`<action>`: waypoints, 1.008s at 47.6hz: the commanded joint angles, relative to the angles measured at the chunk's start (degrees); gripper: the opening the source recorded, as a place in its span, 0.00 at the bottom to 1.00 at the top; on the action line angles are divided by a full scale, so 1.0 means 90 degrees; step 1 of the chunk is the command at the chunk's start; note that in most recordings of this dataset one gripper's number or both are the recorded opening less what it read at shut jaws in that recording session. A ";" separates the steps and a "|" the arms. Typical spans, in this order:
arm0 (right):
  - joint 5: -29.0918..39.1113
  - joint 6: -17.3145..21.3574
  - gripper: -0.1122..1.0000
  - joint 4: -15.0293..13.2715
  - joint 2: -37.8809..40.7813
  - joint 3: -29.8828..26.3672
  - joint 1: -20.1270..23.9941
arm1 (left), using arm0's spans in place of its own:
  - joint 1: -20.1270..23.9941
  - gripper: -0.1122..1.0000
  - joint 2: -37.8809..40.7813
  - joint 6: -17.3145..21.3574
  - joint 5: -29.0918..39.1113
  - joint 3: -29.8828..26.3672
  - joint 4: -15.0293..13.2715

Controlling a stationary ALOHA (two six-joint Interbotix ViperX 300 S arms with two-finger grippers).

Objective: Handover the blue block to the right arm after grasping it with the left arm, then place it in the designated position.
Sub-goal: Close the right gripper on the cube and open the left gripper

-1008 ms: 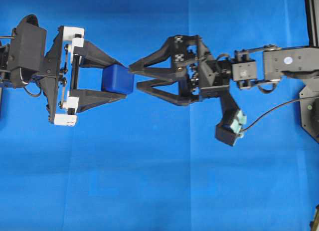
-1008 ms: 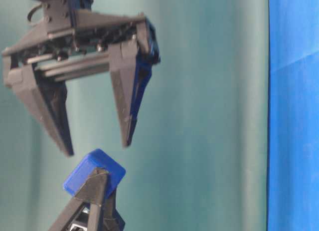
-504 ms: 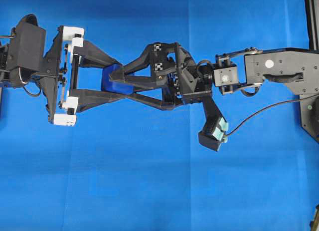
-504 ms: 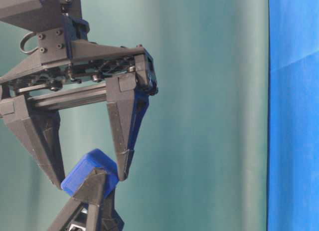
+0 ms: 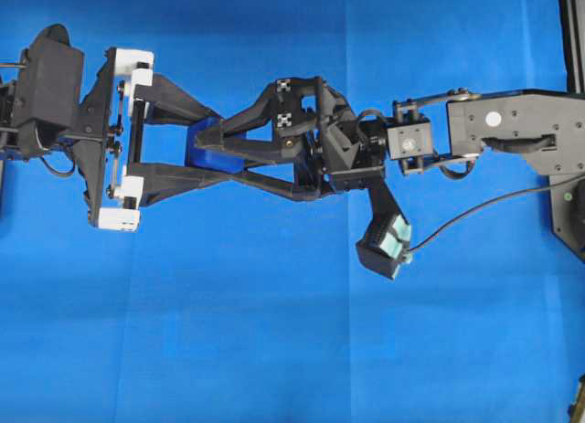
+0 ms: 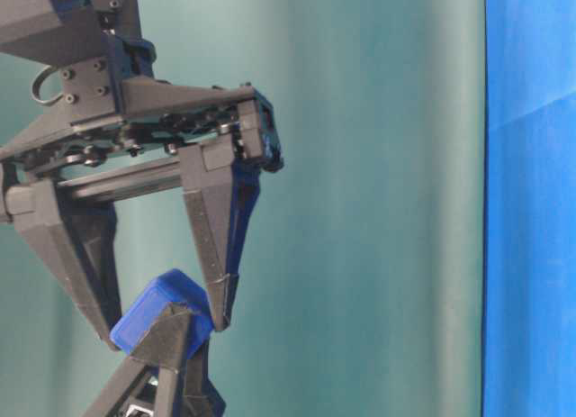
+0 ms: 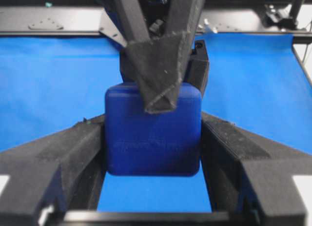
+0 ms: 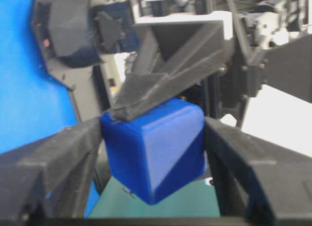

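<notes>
Above the blue cloth-covered surface (image 5: 274, 332), well clear of it, the small dark-blue rounded-edge cube (image 7: 152, 135) is sitting between two interlocked grippers at the handover point. The left arm's black gripper with white finger-base blocks (image 5: 212, 155) is clamping the cube on two opposite faces, its fingers (image 7: 63, 157) pressing flat against both sides in the left wrist view. The right arm's all-black gripper with mint-green wrist parts (image 5: 208, 149) is meeting it head-on and rolled, so that its fingers (image 8: 63, 157) are closing on the cube's free faces; in the right wrist and table-level views they are lying against or just beside the cube, and firm contact cannot be confirmed. Crossing the two grips this way is apparently keeping the four fingers from colliding. Open room is lying on all sides; the cloth's edges are far off, and no marked placement spot is showing.
</notes>
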 commanded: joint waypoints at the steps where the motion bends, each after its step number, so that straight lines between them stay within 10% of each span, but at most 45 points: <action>1: 0.0195 -0.0010 0.54 -0.0010 -0.0068 -0.0225 0.0000 | -0.0020 0.54 -0.0068 -0.0117 -0.0029 -0.0107 -0.0010; 44: 0.0361 0.0000 0.54 -0.0010 -0.0068 -0.0273 0.0078 | -0.0029 0.55 0.0010 -0.0078 -0.0127 -0.0166 0.0020; 48: 0.0361 0.0000 0.54 -0.0010 -0.0068 -0.0273 0.0078 | -0.0029 0.71 0.0010 -0.0078 -0.0156 -0.0166 0.0020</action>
